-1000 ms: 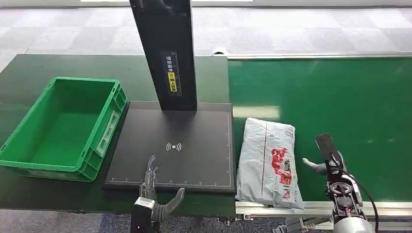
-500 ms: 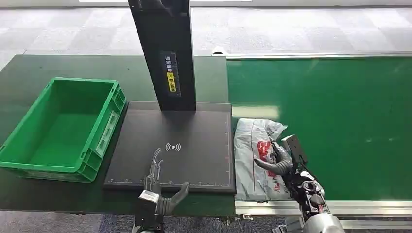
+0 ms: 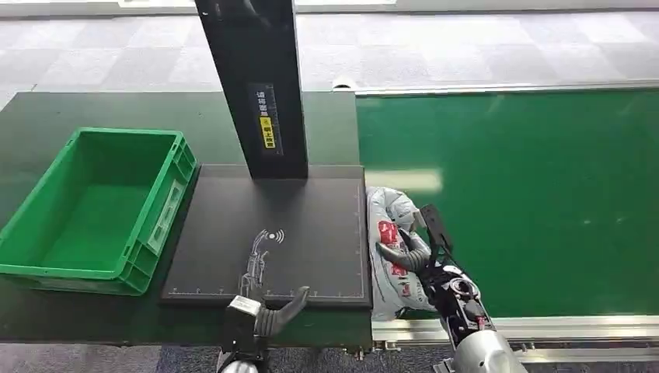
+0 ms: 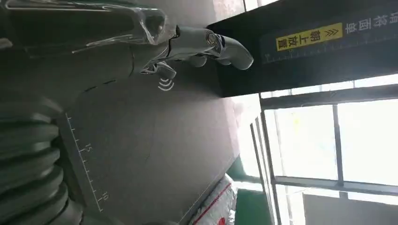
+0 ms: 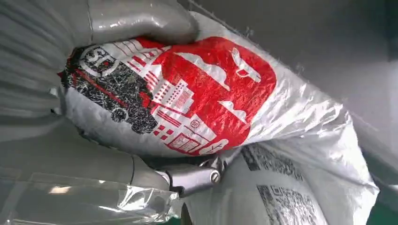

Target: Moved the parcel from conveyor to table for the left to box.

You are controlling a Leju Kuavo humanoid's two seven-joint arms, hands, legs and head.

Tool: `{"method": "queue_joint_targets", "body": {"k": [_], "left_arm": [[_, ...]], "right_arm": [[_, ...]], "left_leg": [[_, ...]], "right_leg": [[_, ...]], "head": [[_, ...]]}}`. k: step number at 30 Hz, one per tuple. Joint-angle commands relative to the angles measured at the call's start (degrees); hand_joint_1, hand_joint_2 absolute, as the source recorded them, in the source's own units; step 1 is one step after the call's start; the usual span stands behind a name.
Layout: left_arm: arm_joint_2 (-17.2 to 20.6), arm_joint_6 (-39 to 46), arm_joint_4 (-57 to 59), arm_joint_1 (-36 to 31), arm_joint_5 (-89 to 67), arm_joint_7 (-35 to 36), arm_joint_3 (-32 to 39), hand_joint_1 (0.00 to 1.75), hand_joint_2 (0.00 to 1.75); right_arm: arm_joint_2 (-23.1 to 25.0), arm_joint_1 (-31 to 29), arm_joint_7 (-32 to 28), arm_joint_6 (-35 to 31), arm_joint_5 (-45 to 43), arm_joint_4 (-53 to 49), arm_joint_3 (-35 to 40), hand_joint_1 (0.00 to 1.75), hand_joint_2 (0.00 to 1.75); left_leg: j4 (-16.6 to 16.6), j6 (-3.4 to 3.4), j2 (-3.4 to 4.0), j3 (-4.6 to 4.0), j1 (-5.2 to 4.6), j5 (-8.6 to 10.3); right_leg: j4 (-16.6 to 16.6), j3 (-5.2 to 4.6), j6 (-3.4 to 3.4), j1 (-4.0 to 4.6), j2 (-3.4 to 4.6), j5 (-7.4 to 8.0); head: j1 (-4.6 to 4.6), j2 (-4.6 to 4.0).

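Note:
The parcel (image 3: pixel 388 237) is a crumpled white plastic bag with red and black print, lying on the green conveyor (image 3: pixel 528 186) against the right edge of the black scanner pad (image 3: pixel 272 233). My right hand (image 3: pixel 416 252) grips it, thumb on one side and fingers on the other; up close the parcel (image 5: pixel 211 103) bulges between the thumb and fingers. My left hand (image 3: pixel 260 291) hovers open over the pad's near edge, fingers stretched toward the wireless mark; its fingers (image 4: pixel 206 44) are spread with nothing in them. The green box (image 3: pixel 93 206) stands left of the pad.
A black post (image 3: pixel 252 85) with a yellow label rises from the back of the pad. The dark green table (image 3: pixel 47 116) carries the box and the pad. The conveyor's metal rail (image 3: pixel 544 330) runs along its near edge.
My right hand moved left onto the parcel and closed on it, bunching it up and dragging it toward the pad. My left hand reached slightly further forward over the pad.

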Motion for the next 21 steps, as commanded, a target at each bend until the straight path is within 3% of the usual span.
{"method": "queue_joint_targets", "body": {"k": [1,5,8,10,12,13,16,18,20,21], "left_arm": [[-0.9,1.9,3.3,0.1,1.1,0.1,-1.1,0.00,1.75],[-0.4,3.9,1.6,1.5,1.8,0.1,-1.2,0.00,1.75],[0.1,6.6,-1.1,3.5,2.2,0.1,-0.3,0.00,1.75],[0.4,6.7,-1.6,4.0,2.4,0.1,-0.6,0.00,1.75],[0.4,7.2,-1.9,4.1,2.5,0.1,-0.4,0.00,1.75],[0.4,8.0,-2.6,4.7,2.6,0.1,-0.2,0.00,1.75],[1.6,8.6,-2.4,5.4,2.4,0.1,-1.2,0.00,1.75],[3.1,7.8,-2.7,5.3,3.3,0.1,-1.4,0.00,1.75],[3.7,6.5,-2.6,5.7,3.0,0.1,-1.5,0.00,1.75],[3.7,6.2,-2.6,5.8,2.9,0.1,-1.7,0.00,1.75]], "right_arm": [[-0.7,1.6,2.4,-6.6,0.9,4.2,4.5,1.75,1.75],[-1.5,1.8,-1.4,-9.7,0.5,0.6,5.9,1.75,1.75],[-2.0,2.4,-7.6,-18.3,3.8,-9.7,11.0,1.75,1.75],[-2.3,4.2,-2.0,-17.3,1.8,-17.7,13.0,1.75,1.75],[-2.5,4.9,-2.0,-17.8,1.9,-19.7,13.9,1.75,1.75],[-3.2,6.8,-4.8,-22.7,2.2,-27.0,15.9,1.75,1.75],[-7.7,15.0,-3.6,-35.9,2.8,-59.0,18.0,1.75,1.75],[-10.3,18.7,-1.8,-38.9,3.5,-71.6,16.6,1.75,1.75],[-13.1,25.0,-3.9,-43.4,4.2,-85.1,11.6,1.75,1.75],[-13.5,26.2,-3.9,-43.7,4.2,-86.8,10.8,1.75,1.75]], "left_leg": [[-0.1,-0.09,-0.14,0.07,0.04,0.07],[-0.1,-0.06,-0.11,0.10,0.11,0.04],[-0.1,-0.06,-0.08,0.05,0.09,0.04],[0.0,-0.07,-0.06,-0.05,0.08,0.03],[-0.2,-0.13,-0.22,-0.13,0.05,0.10],[0.0,-0.06,-0.28,-0.19,0.06,0.04],[0.0,-0.06,-0.55,-0.46,0.04,0.10],[0.0,0.01,-0.95,-0.62,-0.06,0.16],[0.0,0.07,-1.38,-0.82,-0.14,0.21],[0.1,0.08,-1.58,-0.81,-0.13,0.19]], "right_leg": [[-0.1,0.12,0.02,0.03,-0.18,0.04],[-0.1,0.12,-0.02,0.10,-0.13,0.04],[-0.1,0.08,-0.02,0.10,-0.10,0.04],[0.0,-0.02,0.00,0.08,-0.07,0.04],[-0.1,-0.07,0.05,0.04,-0.25,0.05],[0.0,-0.12,0.01,0.04,-0.23,0.03],[0.1,-0.29,0.03,0.00,-0.59,-0.01],[0.1,-0.38,0.05,-0.14,-0.95,-0.07],[0.1,-0.47,0.11,-0.21,-1.35,-0.14],[0.1,-0.39,0.18,-0.21,-1.59,-0.25]], "head": [[0.00,0.00],[0.00,0.00],[0.00,0.00],[0.00,0.00],[0.00,0.00],[-0.02,0.00],[0.00,0.00],[-0.02,0.00],[-0.02,0.00],[0.00,0.00]]}}
